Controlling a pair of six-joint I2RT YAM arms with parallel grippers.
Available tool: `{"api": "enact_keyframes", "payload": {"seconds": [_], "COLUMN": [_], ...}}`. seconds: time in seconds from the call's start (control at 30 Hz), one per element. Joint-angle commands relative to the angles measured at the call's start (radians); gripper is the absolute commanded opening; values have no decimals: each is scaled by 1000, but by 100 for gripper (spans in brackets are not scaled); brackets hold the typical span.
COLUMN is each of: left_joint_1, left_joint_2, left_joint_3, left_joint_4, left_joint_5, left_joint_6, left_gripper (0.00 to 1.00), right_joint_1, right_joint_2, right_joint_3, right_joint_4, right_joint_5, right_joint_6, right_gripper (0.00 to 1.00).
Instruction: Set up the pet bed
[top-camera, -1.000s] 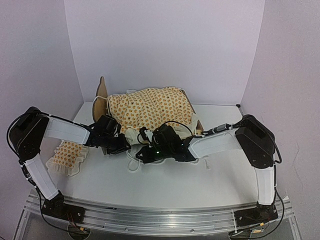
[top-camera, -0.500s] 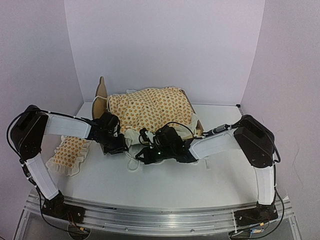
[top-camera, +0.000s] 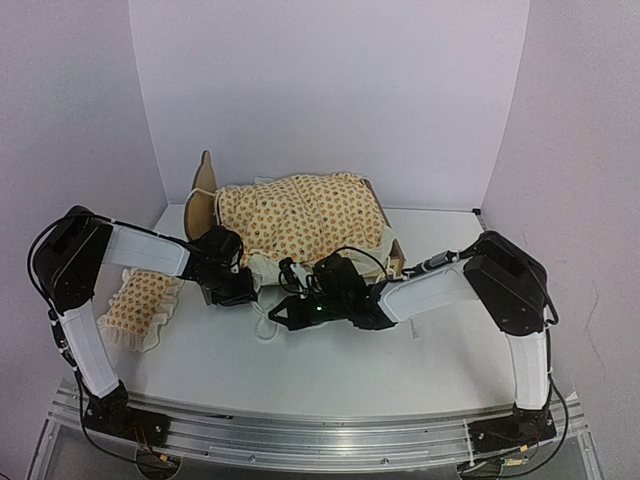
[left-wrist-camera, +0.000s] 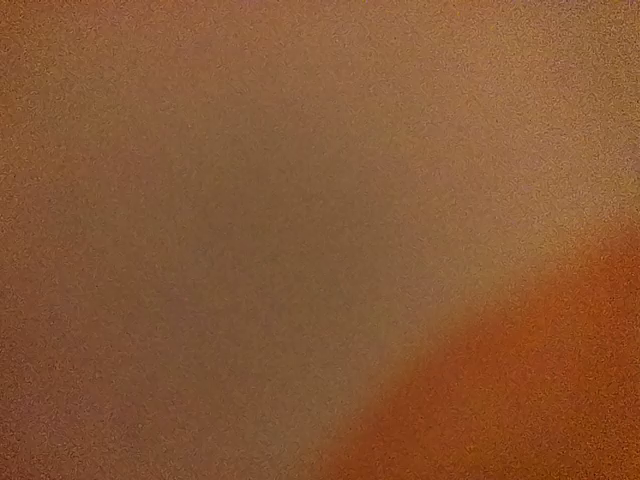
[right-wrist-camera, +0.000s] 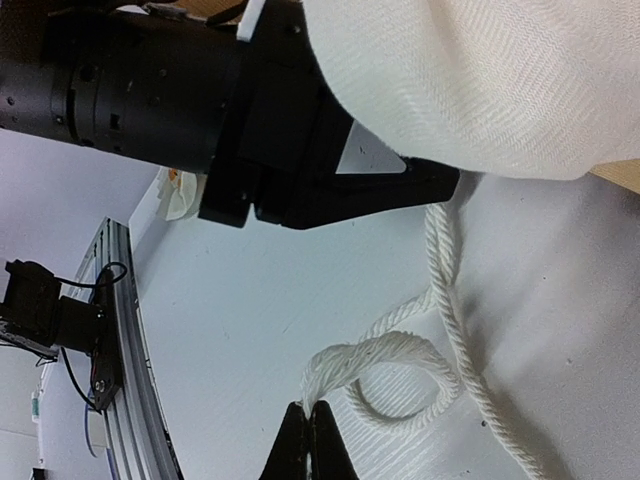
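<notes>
white table (top-camera: 330, 370), lilac walls (top-camera: 330, 90); right pincer (right-wrist-camera: 310, 415) pinching cord (right-wrist-camera: 380, 350)

We can read no text, label, brand name, number or sign in any of the views. The print on the bedding (top-camera: 300, 215) is a repeated small orange motif, not lettering. The left wrist view is only an orange-brown blur, with nothing legible in it.
</notes>
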Motion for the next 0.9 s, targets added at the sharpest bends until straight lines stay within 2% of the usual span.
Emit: {"api": "enact_keyframes", "payload": {"seconds": [0.0, 0.07, 0.27, 0.37, 0.57, 0.87], "left_joint_1": [18, 25, 63, 82, 133, 168], "left_joint_2": [21, 14, -99, -164, -255, -202], "left_joint_3": [65, 77, 67, 30, -46, 5], "left_joint_4": [88, 64, -144, -209, -161, -222], "left_joint_5": [-30, -19, 90, 164, 369, 558], "left_joint_6": [33, 40, 105, 171, 353, 552], "left_gripper": [6, 0, 0, 0, 0, 0], "right_joint_1": [-3, -4, -5, -5, -3, -4], "right_joint_2": [15, 23, 72, 119, 190, 327], "right_joint_3": [0, 7, 94, 197, 313, 457], "right_joint_4": [67, 66, 40, -70, -127, -110], "right_joint_5": [-27, -14, 87, 109, 111, 1], "right_joint_6": [21, 21, 36, 7, -30, -74], "right_gripper": [0, 0, 0, 0, 0, 0]}}
